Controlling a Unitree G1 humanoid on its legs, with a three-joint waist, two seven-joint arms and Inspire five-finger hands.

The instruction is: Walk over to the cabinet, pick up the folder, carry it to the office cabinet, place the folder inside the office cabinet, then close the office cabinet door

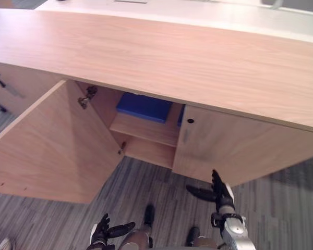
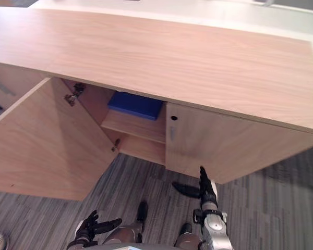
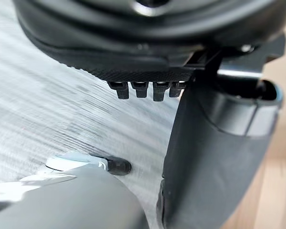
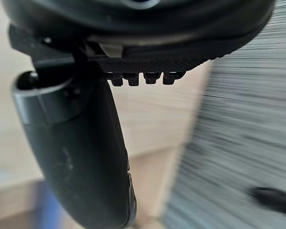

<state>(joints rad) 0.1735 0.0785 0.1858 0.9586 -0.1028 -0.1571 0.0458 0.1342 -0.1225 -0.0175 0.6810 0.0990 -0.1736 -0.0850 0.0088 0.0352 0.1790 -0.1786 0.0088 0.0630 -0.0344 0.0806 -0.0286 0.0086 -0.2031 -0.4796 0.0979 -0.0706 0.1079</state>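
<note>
A blue folder [image 1: 144,107] lies flat on the upper shelf inside the wooden office cabinet [image 1: 172,57], partly hidden under the cabinet's top. The cabinet's left door [image 1: 52,146] is swung wide open towards me, and its right door [image 1: 235,146] is closed. My left hand [image 1: 101,232] hangs low over the carpet, open and empty, well short of the open door. My right hand [image 1: 219,194] is raised a little in front of the closed right door, fingers straight, thumb out, holding nothing. In the wrist views the left hand [image 3: 152,67] and the right hand [image 4: 143,62] are both empty.
Another cabinet door with a key in its lock sits left of the open door. The door's lower edge reaches far out over the grey striped carpet [image 1: 281,208]. A pale desk surface [image 1: 198,13] lies behind the cabinet top.
</note>
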